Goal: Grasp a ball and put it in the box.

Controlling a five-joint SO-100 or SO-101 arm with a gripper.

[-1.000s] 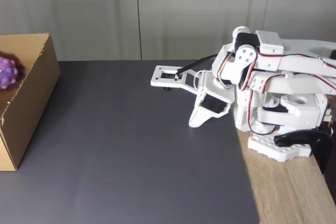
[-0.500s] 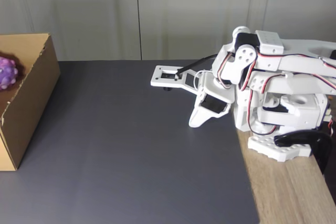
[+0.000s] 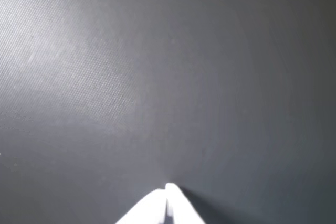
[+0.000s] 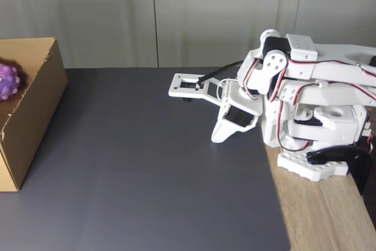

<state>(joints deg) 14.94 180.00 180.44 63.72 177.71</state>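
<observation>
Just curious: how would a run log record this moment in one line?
purple knobbly ball: inside brown cardboard box | white gripper: shut, empty | arm: folded

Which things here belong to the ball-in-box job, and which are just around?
Job:
- ball, inside the box
- box, at the fixed view's left edge
- hand, folded back by the arm's base, fingertips together in the wrist view

Just around:
- dark mat
- wooden tabletop
- black clamp

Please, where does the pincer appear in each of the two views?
Wrist view: the pincer enters from the bottom edge, near the middle, tips together.
Fixed view: it is right of centre, nearly level over the mat.
Shared landmark: the dark grey mat beneath the tips.
</observation>
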